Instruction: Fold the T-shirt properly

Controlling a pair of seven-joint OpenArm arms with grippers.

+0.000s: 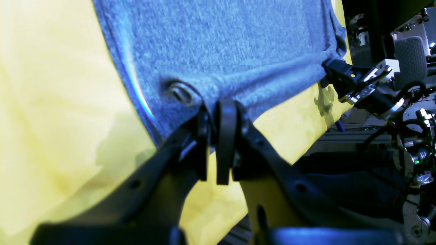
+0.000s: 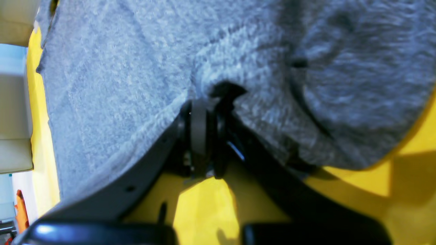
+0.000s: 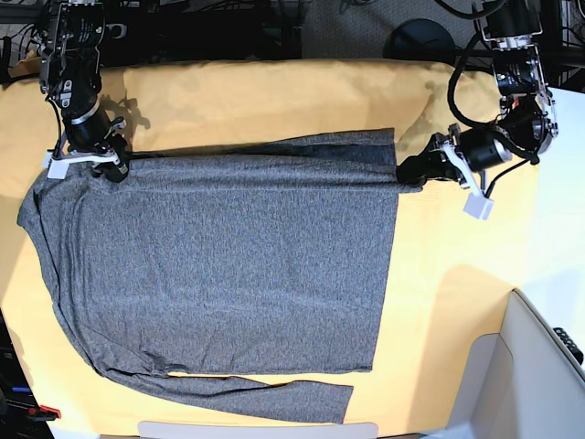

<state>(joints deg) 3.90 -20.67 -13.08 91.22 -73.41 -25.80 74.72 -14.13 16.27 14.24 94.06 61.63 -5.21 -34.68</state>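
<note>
The T-shirt [image 3: 228,265] lies spread flat over the yellow cloth [image 3: 274,91] on the surface, filling the middle and the 9 o'clock side of the base view, one long sleeve running along its 6 o'clock edge. The left claw [image 3: 409,170], at 2 o'clock, is closed tight on the hem corner, the knit bunching between its pads in the left wrist view. The right claw [image 3: 115,165], at 10 o'clock, is likewise clamped on the shoulder edge, cloth puckered around its tips.

The shirt looks light, soft and limp: it will sag and drape between the two grips, and stretch if pulled apart hard. Edges and corners seem the best holds, since a pinch in mid-panel would only gather slack. The cloth beneath may lift with it.
</note>
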